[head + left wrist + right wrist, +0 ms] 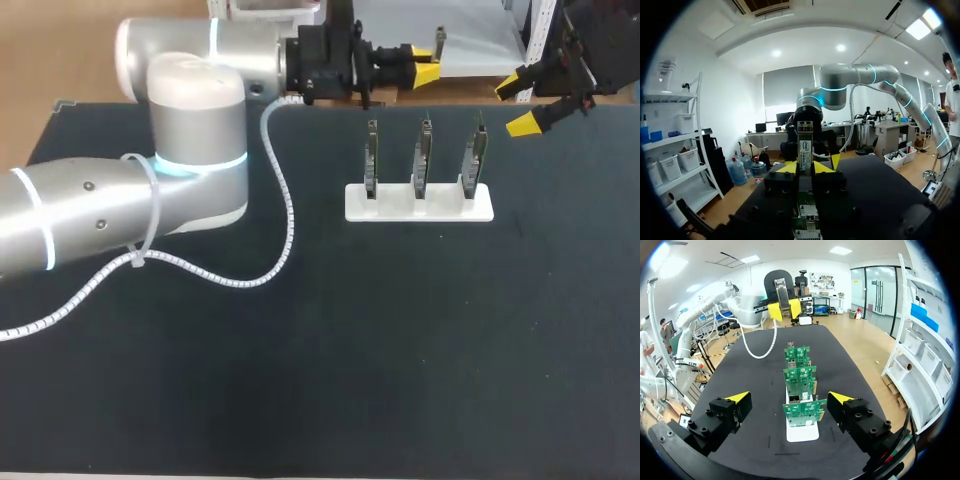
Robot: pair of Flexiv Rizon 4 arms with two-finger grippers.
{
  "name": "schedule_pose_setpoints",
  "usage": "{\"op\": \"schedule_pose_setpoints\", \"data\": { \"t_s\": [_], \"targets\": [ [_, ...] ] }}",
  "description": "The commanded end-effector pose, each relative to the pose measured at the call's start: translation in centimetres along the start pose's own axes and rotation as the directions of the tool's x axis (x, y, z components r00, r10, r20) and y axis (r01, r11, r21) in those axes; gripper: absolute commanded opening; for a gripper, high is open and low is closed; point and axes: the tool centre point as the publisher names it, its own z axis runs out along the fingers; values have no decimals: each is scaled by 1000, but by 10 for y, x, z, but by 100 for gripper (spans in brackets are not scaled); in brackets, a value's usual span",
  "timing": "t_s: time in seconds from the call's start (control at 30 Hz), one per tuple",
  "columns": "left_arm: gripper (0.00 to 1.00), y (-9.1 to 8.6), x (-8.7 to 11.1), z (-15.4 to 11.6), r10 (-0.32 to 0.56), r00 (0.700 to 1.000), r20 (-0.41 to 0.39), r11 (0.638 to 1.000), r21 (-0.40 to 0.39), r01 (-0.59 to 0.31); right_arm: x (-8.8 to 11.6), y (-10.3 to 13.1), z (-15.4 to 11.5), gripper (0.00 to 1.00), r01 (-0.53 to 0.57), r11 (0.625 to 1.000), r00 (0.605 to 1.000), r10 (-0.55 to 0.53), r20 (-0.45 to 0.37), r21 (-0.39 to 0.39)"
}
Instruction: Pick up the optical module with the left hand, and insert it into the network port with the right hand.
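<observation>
Left tool (pixel 808 167) around upright optical module (pixel 805 136)

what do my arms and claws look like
The left arm and right arm are rounded silver-grey tubes with glowing cyan rings. A white spiral cable runs along the left one. The left claw and right claw are black, blocky, with yellow wedge tips.

The table (pixel 400 350) looks matt black, the stand (pixel 419 206) smooth white plastic, the optical module (pixel 805 146) metallic.
</observation>
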Motion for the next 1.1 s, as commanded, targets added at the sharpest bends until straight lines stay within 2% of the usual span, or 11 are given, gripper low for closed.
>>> {"op": "schedule_pose_setpoints", "data": {
  "t_s": [0.03,0.43,0.73,1.1],
  "targets": [
    [0,-4,3,8,-5,1000,-5,1000,7,5,0,0,0,100,0,1000,1000,0,-1,1],
    [0,-16,17,31,-41,999,-18,997,67,42,0,0,0,100,0,1000,1000,0,-1,1],
    [0,-25,19,48,-48,999,-18,994,98,50,0,0,0,100,0,1000,1000,0,-1,1],
    [0,-29,21,59,-57,998,-14,996,75,58,0,0,0,100,0,1000,1000,0,-1,1]
  ]
}}
